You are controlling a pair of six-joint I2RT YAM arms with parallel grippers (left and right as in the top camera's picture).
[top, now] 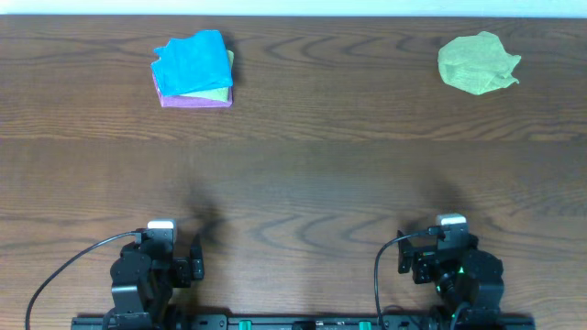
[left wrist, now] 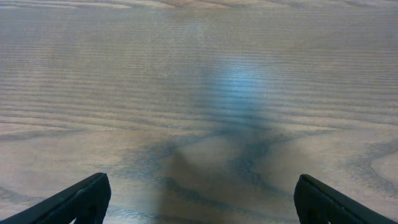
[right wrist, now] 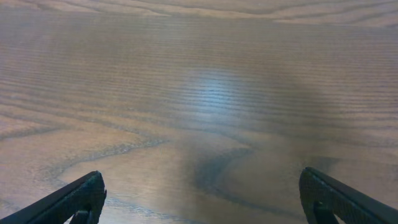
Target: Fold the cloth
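Observation:
A crumpled green cloth (top: 477, 62) lies at the far right of the wooden table. A stack of folded cloths (top: 193, 71), blue on top of light green and pink, sits at the far left. My left gripper (top: 174, 252) rests at the near left edge and my right gripper (top: 438, 246) at the near right edge, both far from the cloths. In the left wrist view the left gripper (left wrist: 202, 199) is open over bare wood. In the right wrist view the right gripper (right wrist: 202, 198) is open over bare wood. No cloth shows in either wrist view.
The wooden table (top: 303, 174) spans the whole overhead view. Black cables (top: 64, 270) curve from the grippers down to the near edge. A pale wall strip borders the far edge.

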